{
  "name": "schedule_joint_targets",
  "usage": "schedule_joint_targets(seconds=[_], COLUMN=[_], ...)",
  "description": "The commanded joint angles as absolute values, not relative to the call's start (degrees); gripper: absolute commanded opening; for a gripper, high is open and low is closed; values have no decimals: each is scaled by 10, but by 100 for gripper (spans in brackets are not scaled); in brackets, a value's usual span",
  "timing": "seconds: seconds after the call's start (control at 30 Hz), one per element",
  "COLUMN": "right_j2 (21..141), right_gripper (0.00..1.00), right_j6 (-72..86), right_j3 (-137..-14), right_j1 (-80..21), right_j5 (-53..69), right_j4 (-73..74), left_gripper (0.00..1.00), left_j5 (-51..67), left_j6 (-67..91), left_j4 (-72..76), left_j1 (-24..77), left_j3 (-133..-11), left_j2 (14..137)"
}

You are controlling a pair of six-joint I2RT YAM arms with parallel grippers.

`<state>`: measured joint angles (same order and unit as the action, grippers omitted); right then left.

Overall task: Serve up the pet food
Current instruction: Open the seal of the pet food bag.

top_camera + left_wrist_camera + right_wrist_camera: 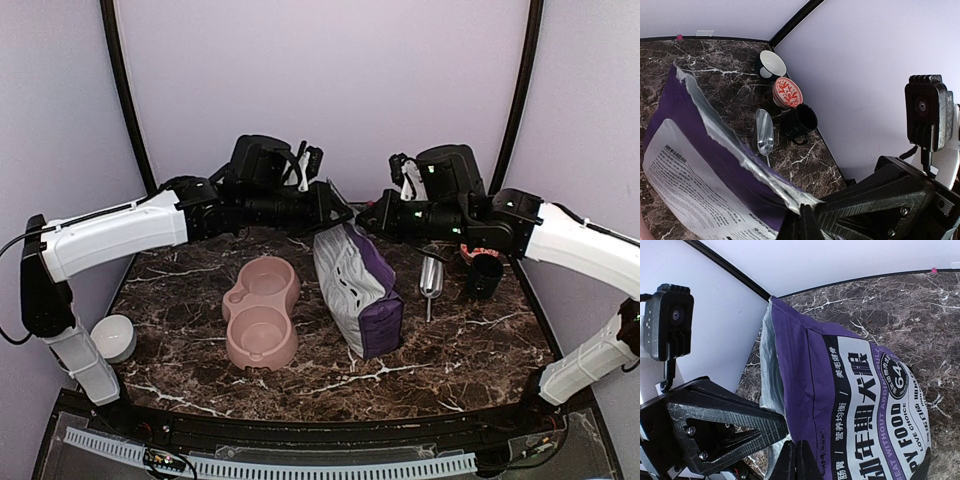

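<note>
The bag point(355, 285) stands at the middle of the worktop point(450, 350), its torn top leaning toward twelve o'clock. Both arms meet there. The left hand point(335, 212) is pressed together on the top edge at its eleven o'clock corner. The right hand point(368, 222) pinches the same edge just beside it, at about one o'clock. The two hands are nearly touching. The pet food is out of sight; no view looks into the bag's mouth. At nine o'clock of the bag lies the pink double bowl point(232, 318), close but apart from it. At three o'clock a metal scoop point(431, 275) lies flat, with a black mug point(484, 278) beyond it and a red-patterned cup point(788, 93) behind the mug.
</note>
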<state>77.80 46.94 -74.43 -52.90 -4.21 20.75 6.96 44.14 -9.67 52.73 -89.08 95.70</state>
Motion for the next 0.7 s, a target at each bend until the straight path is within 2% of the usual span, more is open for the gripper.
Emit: schedule_joint_targets(seconds=[0.0, 0.37, 0.47, 0.67], right_j2=[757, 772, 770, 770], right_gripper=[0, 0, 0, 0], right_j6=[503, 484, 480, 479], right_j3=[-766, -788, -786, -789], right_j1=[-552, -557, -557, -557], right_j5=[-52, -87, -97, -105], right_j4=[251, 274, 278, 289], left_gripper=[0, 0, 4, 4], left_j5=[66, 81, 82, 91], left_j6=[404, 399, 399, 398], left_j4=[-133, -161, -156, -151], left_j1=[524, 525, 525, 525], left_j3=[-926, -952, -949, -954], left_j2=[952, 977, 979, 990])
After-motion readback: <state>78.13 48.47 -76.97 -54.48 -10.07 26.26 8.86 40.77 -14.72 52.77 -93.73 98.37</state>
